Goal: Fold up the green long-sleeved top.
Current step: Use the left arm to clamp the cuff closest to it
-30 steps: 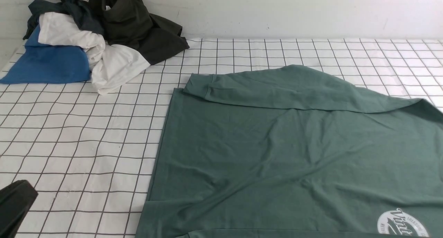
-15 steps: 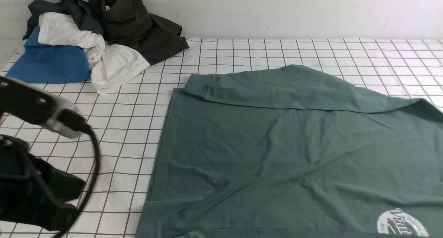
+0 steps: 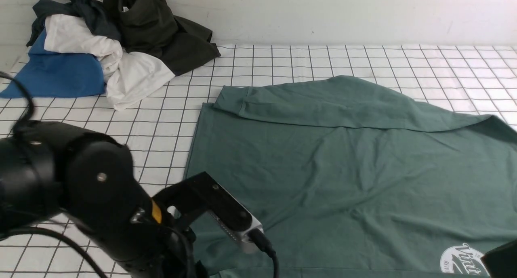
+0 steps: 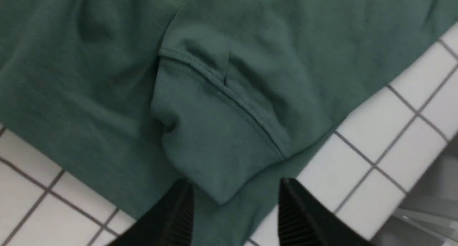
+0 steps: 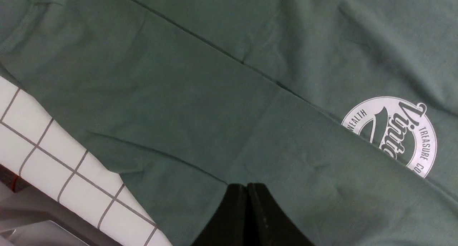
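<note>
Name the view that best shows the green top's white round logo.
The right wrist view: the white round script logo on the muted teal-green cotton long-sleeved top is large and legible, partly under a fold. The front view shows it small, cut by the frame edge. The left wrist view misses it.

Wall (image 3: 343,15): plain white, faintly scuffed, rising straight behind the table's far edge.
Table (image 3: 363,60): wide, flat, covered in white cloth printed with a thin dark square grid.
Light: even, soft, bright.
</note>
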`<move>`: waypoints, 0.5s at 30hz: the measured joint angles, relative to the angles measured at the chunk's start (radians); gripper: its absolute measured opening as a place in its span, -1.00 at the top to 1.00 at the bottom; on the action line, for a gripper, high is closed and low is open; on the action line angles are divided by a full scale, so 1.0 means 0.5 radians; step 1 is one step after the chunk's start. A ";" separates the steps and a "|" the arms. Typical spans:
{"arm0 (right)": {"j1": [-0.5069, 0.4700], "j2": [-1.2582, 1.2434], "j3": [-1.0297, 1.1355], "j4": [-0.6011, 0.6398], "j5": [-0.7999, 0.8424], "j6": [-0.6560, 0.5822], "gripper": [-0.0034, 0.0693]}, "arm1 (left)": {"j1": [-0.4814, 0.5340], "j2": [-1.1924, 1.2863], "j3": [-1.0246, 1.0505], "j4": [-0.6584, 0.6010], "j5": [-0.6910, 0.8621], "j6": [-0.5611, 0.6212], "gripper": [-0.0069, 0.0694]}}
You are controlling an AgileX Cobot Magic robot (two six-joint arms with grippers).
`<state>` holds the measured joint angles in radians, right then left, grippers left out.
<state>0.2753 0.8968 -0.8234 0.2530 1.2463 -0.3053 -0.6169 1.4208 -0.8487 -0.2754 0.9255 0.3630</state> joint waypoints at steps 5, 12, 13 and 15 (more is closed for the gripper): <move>0.000 0.000 0.000 -0.004 0.002 -0.008 0.94 | -0.010 0.299 -0.016 0.101 -0.126 -0.011 -0.46; 0.000 0.000 0.009 -0.004 -0.049 -0.008 0.94 | -0.010 0.494 -0.016 0.073 -0.225 -0.036 -0.43; 0.000 0.000 0.019 -0.004 -0.063 -0.008 0.94 | -0.010 0.499 -0.016 0.059 -0.233 -0.036 -0.40; 0.000 0.000 0.047 -0.004 -0.097 -0.008 0.94 | -0.010 0.501 -0.017 0.021 -0.243 -0.038 -0.31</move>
<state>0.2753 0.8968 -0.7998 0.2509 1.1979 -0.3093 -0.6218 1.6713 -0.8569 -0.2649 0.8038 0.3439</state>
